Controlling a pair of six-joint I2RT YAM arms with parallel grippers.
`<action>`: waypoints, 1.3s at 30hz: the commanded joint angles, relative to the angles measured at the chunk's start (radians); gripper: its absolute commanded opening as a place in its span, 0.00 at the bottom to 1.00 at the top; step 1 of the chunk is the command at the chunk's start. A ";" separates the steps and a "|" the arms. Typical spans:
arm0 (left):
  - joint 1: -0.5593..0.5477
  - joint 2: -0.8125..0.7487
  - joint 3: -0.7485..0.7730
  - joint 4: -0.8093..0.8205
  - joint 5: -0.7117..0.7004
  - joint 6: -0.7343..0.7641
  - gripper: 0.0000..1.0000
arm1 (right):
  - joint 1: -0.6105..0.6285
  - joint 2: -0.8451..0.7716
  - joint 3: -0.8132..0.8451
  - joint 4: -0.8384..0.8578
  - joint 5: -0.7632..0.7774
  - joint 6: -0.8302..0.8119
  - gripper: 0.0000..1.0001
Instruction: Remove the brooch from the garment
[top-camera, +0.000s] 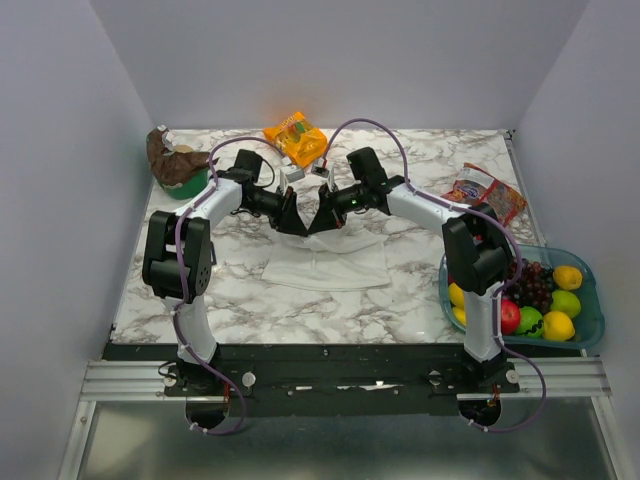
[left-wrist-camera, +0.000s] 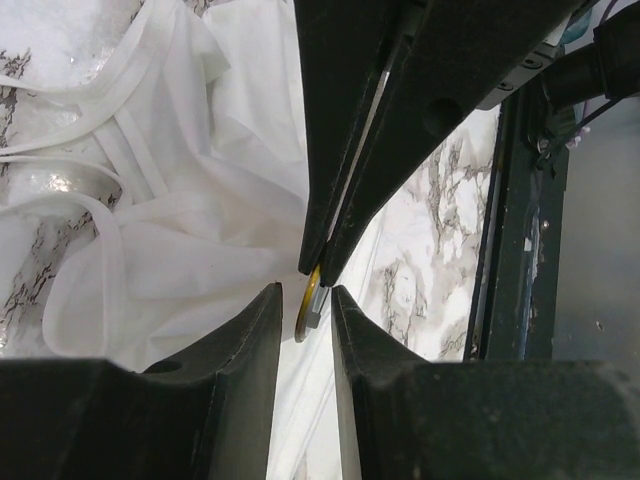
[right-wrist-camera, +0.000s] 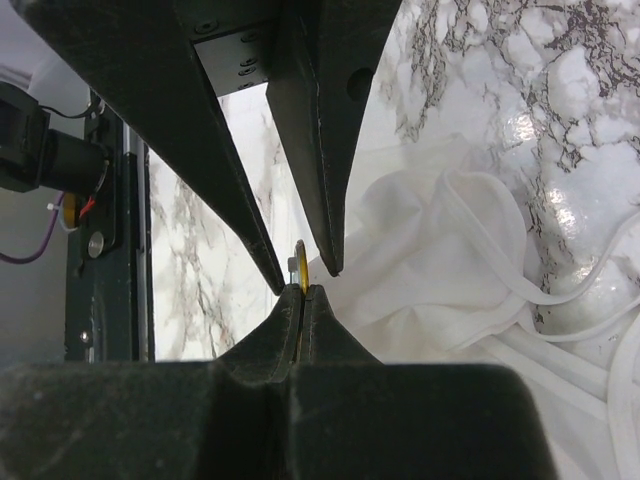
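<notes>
The white garment (top-camera: 330, 262) lies crumpled on the marble table in front of both arms, its straps (left-wrist-camera: 110, 150) spread to one side. Just above it, the small golden brooch (right-wrist-camera: 300, 258) stands on edge, with my right gripper (right-wrist-camera: 302, 288) shut on its lower rim. In the left wrist view the brooch (left-wrist-camera: 305, 310) sits between the tips of my left gripper (left-wrist-camera: 306, 290), whose jaws stand apart with a gap on the brooch's golden side. The right gripper's fingers (left-wrist-camera: 335, 200) reach in from the opposite direction. In the top view the two grippers (top-camera: 292, 222) (top-camera: 322, 222) meet tip to tip and hide the brooch.
An orange snack bag (top-camera: 296, 138) lies at the back centre and a green bowl (top-camera: 180, 180) with a brown lump at the back left. A red snack packet (top-camera: 485, 192) lies at the right. A blue tray (top-camera: 592, 322) holds several fruits beside the right arm.
</notes>
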 joint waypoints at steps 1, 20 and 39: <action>-0.005 -0.042 0.012 -0.032 0.047 0.058 0.35 | -0.001 -0.011 -0.013 0.027 0.015 0.022 0.01; -0.008 -0.026 0.032 0.015 -0.015 0.013 0.25 | -0.013 0.002 -0.005 0.041 0.021 0.045 0.00; -0.091 -0.129 -0.127 0.311 -0.495 -0.298 0.18 | -0.013 -0.018 -0.043 0.145 0.075 0.329 0.00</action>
